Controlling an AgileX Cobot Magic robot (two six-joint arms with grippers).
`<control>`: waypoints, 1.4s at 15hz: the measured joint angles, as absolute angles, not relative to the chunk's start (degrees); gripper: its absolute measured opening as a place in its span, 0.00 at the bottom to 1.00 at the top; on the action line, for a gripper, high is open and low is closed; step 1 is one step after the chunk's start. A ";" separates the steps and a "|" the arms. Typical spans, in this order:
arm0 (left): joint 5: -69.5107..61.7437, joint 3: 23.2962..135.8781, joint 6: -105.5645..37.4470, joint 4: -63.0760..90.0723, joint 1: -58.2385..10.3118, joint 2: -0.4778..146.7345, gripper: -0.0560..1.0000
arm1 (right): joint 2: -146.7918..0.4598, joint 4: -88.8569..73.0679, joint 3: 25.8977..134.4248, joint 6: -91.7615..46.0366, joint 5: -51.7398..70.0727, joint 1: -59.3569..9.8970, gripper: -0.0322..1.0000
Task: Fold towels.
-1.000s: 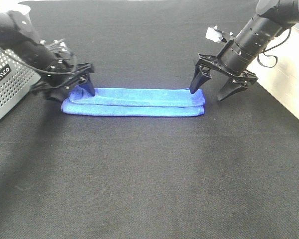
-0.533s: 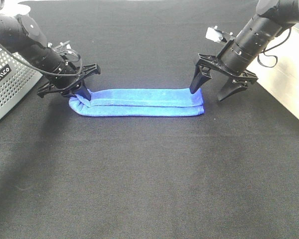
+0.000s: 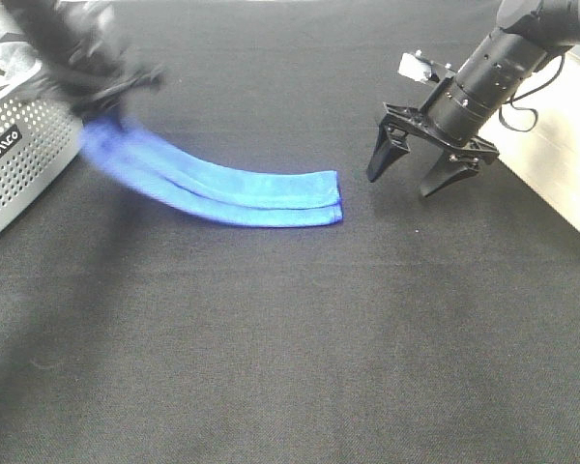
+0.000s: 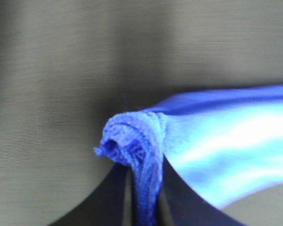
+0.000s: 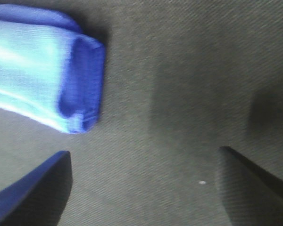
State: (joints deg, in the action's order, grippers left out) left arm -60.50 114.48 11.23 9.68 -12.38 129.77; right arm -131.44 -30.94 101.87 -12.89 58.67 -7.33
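Note:
The folded royal-blue towel (image 3: 251, 193) lies as a long strip on the black table, and its left end is lifted. My left gripper (image 3: 104, 114), blurred by motion, is shut on that left end. In the left wrist view the bunched towel end (image 4: 132, 141) is pinched between the dark fingers of the left gripper (image 4: 144, 207). My right gripper (image 3: 406, 174) is open and empty, just right of the towel's right end and apart from it. The right wrist view shows that towel end (image 5: 47, 70) beyond the spread right gripper (image 5: 144, 188).
A grey perforated basket (image 3: 19, 164) stands at the table's left edge, close to my left arm. The black table cloth (image 3: 290, 348) ends at the right, where a light surface (image 3: 570, 155) begins behind my right arm.
My left gripper has pulled the towel's left end up, back and to the left. The whole strip slid left, away from my right gripper, which stayed open in place.

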 joint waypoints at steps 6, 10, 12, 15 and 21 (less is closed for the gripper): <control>-52.14 117.63 24.41 13.81 -26.07 134.19 0.13 | -131.44 -31.74 101.87 -12.78 63.48 -7.33 0.79; -46.12 117.63 26.53 21.26 -26.70 138.25 0.30 | -131.44 -34.26 101.87 -11.80 65.37 -7.33 0.79; -44.58 117.63 22.46 28.71 -26.70 139.40 0.47 | -131.44 -34.43 101.87 -11.75 65.55 -7.33 0.79; -41.37 117.63 15.30 40.05 -26.70 139.52 0.69 | -131.44 -35.35 101.87 -11.69 65.72 -7.33 0.79; -44.63 127.48 7.96 44.29 -20.86 139.63 0.73 | -126.28 -44.18 101.87 -14.50 65.83 -7.51 0.79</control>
State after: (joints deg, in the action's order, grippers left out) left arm -44.63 127.48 7.96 44.29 -20.86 139.63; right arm -126.28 -44.18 101.87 -14.50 65.83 -7.51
